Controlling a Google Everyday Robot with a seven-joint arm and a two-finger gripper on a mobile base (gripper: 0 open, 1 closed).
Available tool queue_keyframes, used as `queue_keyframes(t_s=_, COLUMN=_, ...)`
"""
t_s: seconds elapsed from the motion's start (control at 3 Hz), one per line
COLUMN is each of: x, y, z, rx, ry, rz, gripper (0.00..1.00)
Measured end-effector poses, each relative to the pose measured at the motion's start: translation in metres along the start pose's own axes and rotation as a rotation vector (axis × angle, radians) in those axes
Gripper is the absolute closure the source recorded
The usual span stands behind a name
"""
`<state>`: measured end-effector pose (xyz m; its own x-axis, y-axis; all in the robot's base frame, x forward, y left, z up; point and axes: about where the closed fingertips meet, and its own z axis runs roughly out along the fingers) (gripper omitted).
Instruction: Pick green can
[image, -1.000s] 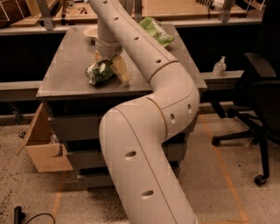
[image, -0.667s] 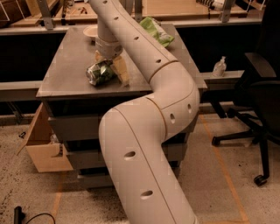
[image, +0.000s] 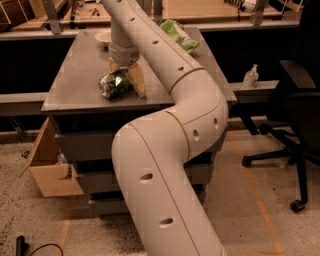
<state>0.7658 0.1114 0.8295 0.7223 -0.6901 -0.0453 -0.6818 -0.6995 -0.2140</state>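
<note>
Camera view is showing the gripper (image: 125, 79) hanging low over the grey metal table (image: 75, 75), right against the green can (image: 114, 85), which is lying on its side near the table's front edge. Whether the jaws are apart or clamped on it I cannot tell. A bright-green snack bag (image: 178, 35) is lying further back.

Single camera, set high behind the arm (image: 170, 165), facing forward and down at the table (image: 75, 80) from mid range. Arm fills the foreground. The gripper (image: 126, 75) is over the table's near half, at the green can (image: 114, 85).
</note>
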Motion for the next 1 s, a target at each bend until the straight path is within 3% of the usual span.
queue_keyframes(t_s=1.0, x=0.0002, y=0.0013, z=-0.0044, rx=0.000, ry=0.002, rz=0.003, gripper=0.61)
